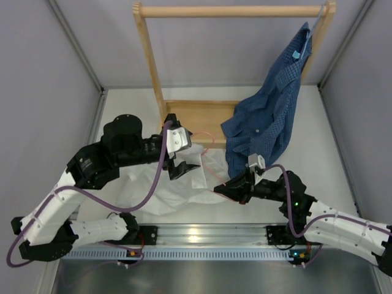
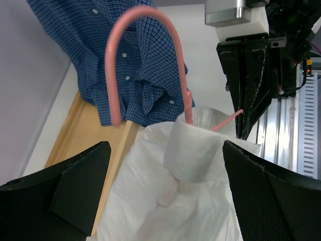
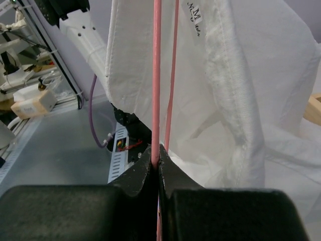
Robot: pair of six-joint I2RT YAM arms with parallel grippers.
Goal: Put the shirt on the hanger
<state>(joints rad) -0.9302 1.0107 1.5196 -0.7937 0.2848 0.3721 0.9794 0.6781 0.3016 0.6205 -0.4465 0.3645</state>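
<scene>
**Pink hanger pinched, white shirt draped over it**

The right gripper (image 3: 156, 154) was clamped tight on the thin wire of the pink hanger (image 3: 156, 75), its fingers pressed together with only the wire between them; the white shirt (image 3: 225, 75) hung over that wire, its collar label showing near the top of the wrist view. The left gripper (image 2: 168, 186) stood with its jaws spread wide on either side of the shirt's collar, holding nothing; the hanger's hook rose out of the collar opening just ahead of it. Most of the shirt lay crumpled on the table (image 1: 331, 165) between the two arms; behind it a blue checked shirt (image 1: 269, 116) hung from a wooden rack (image 1: 233, 10), its lower part sagging down by the rack's base.
</scene>
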